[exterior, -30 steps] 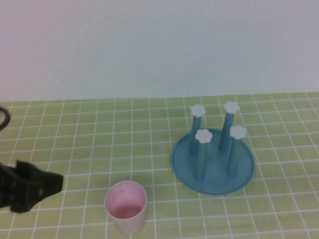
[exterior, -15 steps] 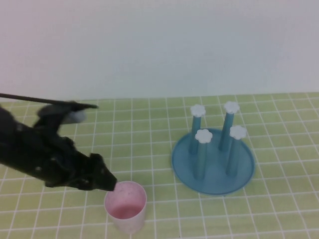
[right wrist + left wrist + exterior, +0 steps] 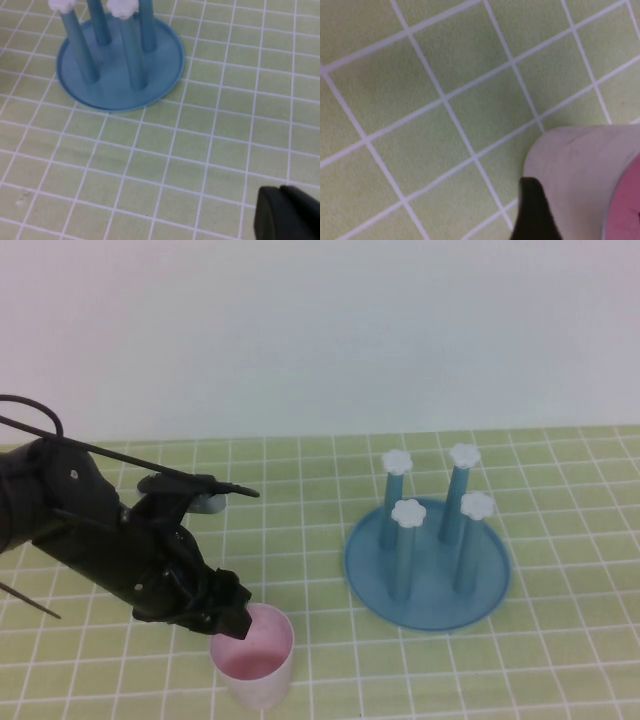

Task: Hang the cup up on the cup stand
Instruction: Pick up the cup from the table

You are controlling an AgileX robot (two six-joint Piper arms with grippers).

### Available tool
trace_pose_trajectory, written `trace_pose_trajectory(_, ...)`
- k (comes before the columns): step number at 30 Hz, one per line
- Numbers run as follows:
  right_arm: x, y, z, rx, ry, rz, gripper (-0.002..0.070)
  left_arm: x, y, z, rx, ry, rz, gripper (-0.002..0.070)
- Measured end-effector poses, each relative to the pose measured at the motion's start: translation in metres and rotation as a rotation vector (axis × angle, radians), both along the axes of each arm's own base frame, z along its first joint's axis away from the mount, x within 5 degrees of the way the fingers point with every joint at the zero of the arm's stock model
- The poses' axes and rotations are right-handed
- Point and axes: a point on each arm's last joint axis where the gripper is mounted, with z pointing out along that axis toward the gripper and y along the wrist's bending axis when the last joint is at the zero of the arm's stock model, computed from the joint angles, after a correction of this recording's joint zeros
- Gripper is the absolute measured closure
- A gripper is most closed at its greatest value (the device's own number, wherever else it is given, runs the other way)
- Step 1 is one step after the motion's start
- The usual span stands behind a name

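- cup stands upright, mouth up, on the green checked surface, near the front edge, left of centre
- pink inside, pale outer wall; wrist view shows the wall up close
- left gripper is low at the cup's left rim, tip touching or just over the rim edge
- left wrist view: one dark fingertip lies against the cup's outer wall; other finger not seen, so can't tell how wide the gripper is or if it has the cup
- left arm reaches in from the left edge, slanting down to the cup
- cup stand sits right of the cup, well apart, blue round dish with four upright pegs and white flower caps, all pegs bare
- right wrist view shows the stand from above
- right gripper only a dark tip at the corner of its own wrist view, away from the stand; it is shut, empty
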Motion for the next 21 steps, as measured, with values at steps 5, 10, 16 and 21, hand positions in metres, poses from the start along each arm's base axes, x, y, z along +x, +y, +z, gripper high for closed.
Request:
trace_pose_trajectory(5,0.0,0.0,0.0,-0.045,-0.01,0.044,0.0678,0.002,0.0,0.0,0.001,-0.019,0.004,0.0504)
trace_pose_trajectory(10,0.0,0.0,0.0,-0.052,-0.019,0.05,0.0678,0.003,0.0,-0.006,0.009,0.002,-0.013,0.0673)
trace_pose_trajectory(16,0.002,0.0,0.002,-0.049,-0.048,0.043,0.0678,0.003,-0.001,-0.01,0.013,0.016,-0.017,0.0675)
trace_pose_trajectory(21,0.002,0.0,0.003,-0.048,-0.055,0.041,0.0678,0.006,-0.005,0.003,-0.016,0.021,-0.041,0.0675)
